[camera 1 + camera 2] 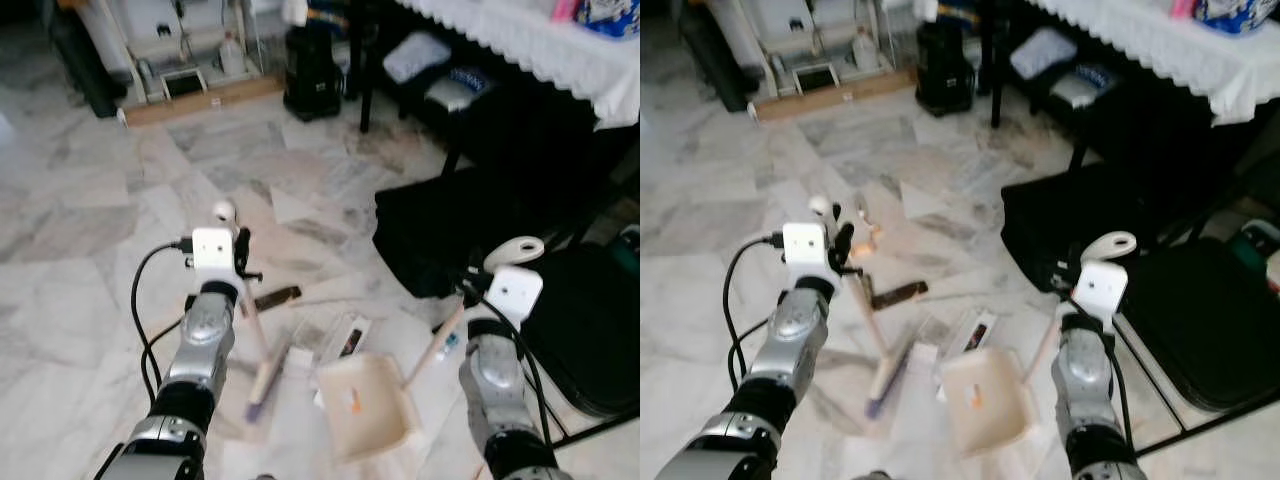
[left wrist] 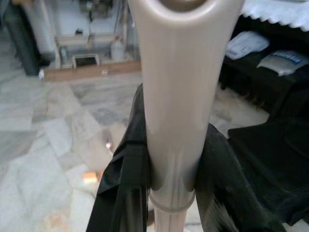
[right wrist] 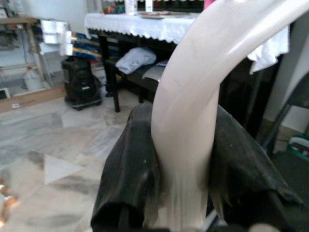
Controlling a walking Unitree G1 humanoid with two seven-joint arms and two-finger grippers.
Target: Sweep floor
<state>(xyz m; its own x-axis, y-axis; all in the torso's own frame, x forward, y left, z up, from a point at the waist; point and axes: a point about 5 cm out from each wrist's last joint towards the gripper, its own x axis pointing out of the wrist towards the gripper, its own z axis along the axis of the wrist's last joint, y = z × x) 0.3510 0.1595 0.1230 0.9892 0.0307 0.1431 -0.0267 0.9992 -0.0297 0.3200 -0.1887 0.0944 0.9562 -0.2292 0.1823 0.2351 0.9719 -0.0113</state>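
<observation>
Two tools in play: the left gripper [image 1: 243,262] is clamped on a broom handle [image 1: 252,320], the right gripper [image 1: 470,290] on a dustpan handle [image 1: 440,345].
Left eye view, progress: the beige dustpan [image 1: 368,405] rests on the marble floor [image 1: 80,260] with a small orange scrap already in its tray; the brush head [image 1: 262,385] sits just beside it. A flat white packet [image 1: 345,338] and a dark strip [image 1: 275,297] lie on the tiles nearby, so by this look the job is only partly done.
Right eye view, what is left: more small orange debris [image 1: 868,238] lies beyond the left gripper, unswept.
Left wrist view, grip: both black fingers [image 2: 123,179] press the beige handle from either side; pale veined marble runs on to a shelf against the far wall.
Right wrist view, room: fingers closed round the curved pale handle; behind it a table with a lace-edged white cloth [image 3: 140,26] and a black bin [image 3: 81,82].
</observation>
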